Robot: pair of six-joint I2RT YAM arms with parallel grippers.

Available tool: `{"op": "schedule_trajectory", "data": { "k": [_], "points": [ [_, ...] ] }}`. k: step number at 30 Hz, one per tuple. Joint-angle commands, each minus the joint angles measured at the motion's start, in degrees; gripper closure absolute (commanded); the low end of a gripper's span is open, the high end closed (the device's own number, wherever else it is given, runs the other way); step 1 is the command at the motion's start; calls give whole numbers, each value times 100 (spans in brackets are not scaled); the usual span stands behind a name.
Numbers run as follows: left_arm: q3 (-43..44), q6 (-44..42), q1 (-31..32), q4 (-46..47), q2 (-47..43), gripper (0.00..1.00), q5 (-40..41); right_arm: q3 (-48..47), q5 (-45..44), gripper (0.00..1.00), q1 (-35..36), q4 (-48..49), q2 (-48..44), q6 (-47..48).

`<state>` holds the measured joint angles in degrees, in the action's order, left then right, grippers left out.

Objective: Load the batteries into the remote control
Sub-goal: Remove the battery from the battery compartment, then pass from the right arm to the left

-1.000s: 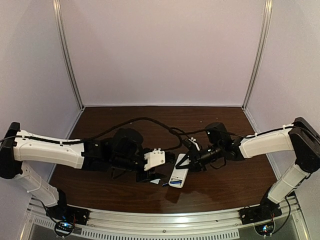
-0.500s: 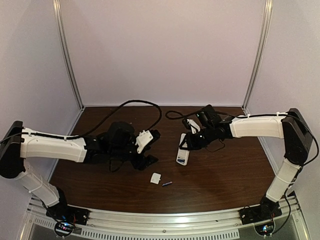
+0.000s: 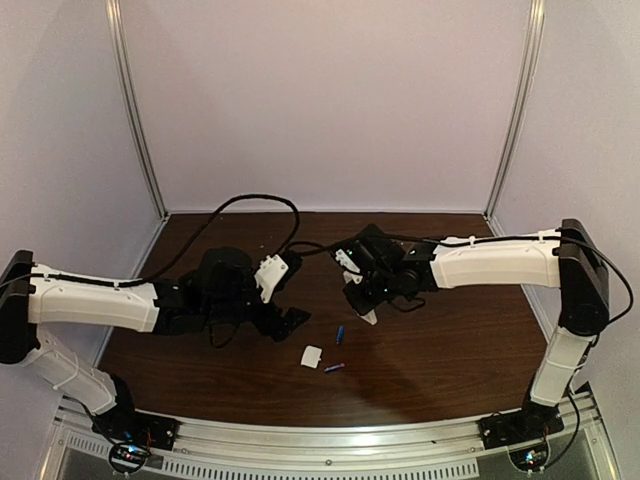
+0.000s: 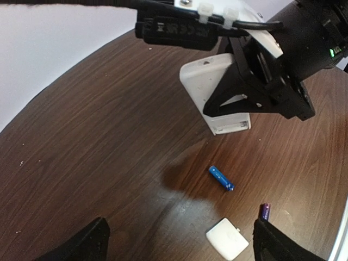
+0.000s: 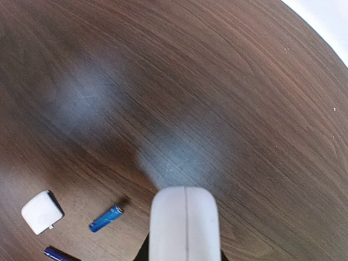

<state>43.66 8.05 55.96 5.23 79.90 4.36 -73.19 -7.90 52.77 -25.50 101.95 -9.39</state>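
Note:
My right gripper (image 3: 368,300) is shut on the white remote control (image 3: 369,317) and holds it tilted above the table. Its plain white back shows in the left wrist view (image 4: 209,87) and its end in the right wrist view (image 5: 185,223). One blue battery (image 3: 340,333) lies on the table just below it, also seen from both wrists (image 4: 221,178) (image 5: 106,217). A darker second battery (image 3: 334,368) lies nearer the front edge (image 4: 264,211) (image 5: 57,254). My left gripper (image 3: 288,320) is open and empty, left of the batteries (image 4: 179,247).
A small white square cover piece (image 3: 312,356) lies beside the two batteries, close to my left gripper (image 4: 227,246) (image 5: 41,212). Black cables (image 3: 250,205) loop over the back of the dark wood table (image 3: 450,350). Lilac walls close in the sides and rear.
My right gripper has carried the remote toward the rear wall and tipped it up. A blue battery now lies on the table under it. My left arm has drawn back to the left.

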Motion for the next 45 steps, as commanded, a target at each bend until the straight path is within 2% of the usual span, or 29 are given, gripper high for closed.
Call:
{"op": "schedule_trajectory", "data": {
  "k": [1,6,9,12,15,18,20,24,28,38,45],
  "points": [
    [-37,101,-110,159,-133,6,162,-200,-669,100,-13,-299,-26,97],
    [301,-467,-143,-446,81,14,-424,91,454,100,-588,-144,-693,-294],
    [799,-897,-140,-1198,459,25,-359,410,1289,100,-931,-32,-1142,-509],
    [1166,-1237,-148,-1520,706,32,-272,778,2328,100,-1305,152,-1526,-738],
    [944,-1490,-152,-865,451,28,-842,1204,3645,100,-1703,531,-1785,-1094],
    [866,-1151,-148,-100,286,26,-1275,1597,4645,100,-1845,1075,-1970,-1510],
    [881,-551,-155,357,380,23,-1484,1871,5216,100,-1841,1683,-2059,-1897],
    [1092,501,-156,727,853,23,-1904,1959,5500,100,-1828,2231,-2028,-2401],
    [1227,847,-130,974,1169,22,-2068,1883,5687,100,-1752,2412,-1952,-2537],
    [1088,1604,-130,2020,1569,35,-3121,1834,6059,99,-1623,2835,-1805,-2747],
    [1038,1946,-130,2388,1737,45,-3330,1715,6283,97,-1548,2973,-1715,-2756]
  ]
}}
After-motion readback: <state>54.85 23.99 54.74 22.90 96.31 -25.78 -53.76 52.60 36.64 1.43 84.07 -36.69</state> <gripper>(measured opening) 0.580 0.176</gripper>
